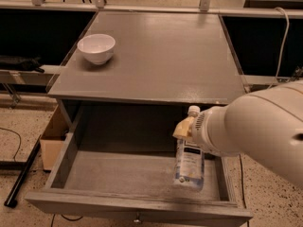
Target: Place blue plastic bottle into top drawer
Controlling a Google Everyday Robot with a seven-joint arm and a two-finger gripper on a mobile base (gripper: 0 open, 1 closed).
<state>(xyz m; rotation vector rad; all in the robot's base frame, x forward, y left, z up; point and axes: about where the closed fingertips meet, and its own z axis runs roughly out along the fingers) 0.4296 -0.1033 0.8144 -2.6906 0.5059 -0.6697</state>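
The blue plastic bottle (189, 162) is pale and translucent, with a white cap and a dark-printed white label. It stands nearly upright with its base low in the right part of the open top drawer (71, 148), cap toward the tabletop edge. My gripper (184, 126) is at the bottle's neck, mostly hidden behind my large white arm (255, 126), which reaches in from the right. The drawer's small metal knob (137, 218) shows on its front panel.
A white round bowl (96, 48) sits at the back left of the flat grey tabletop (161, 51). A cardboard box (51, 138) and a black pole (21, 174) are on the floor at left. A cable (284, 30) hangs at the right.
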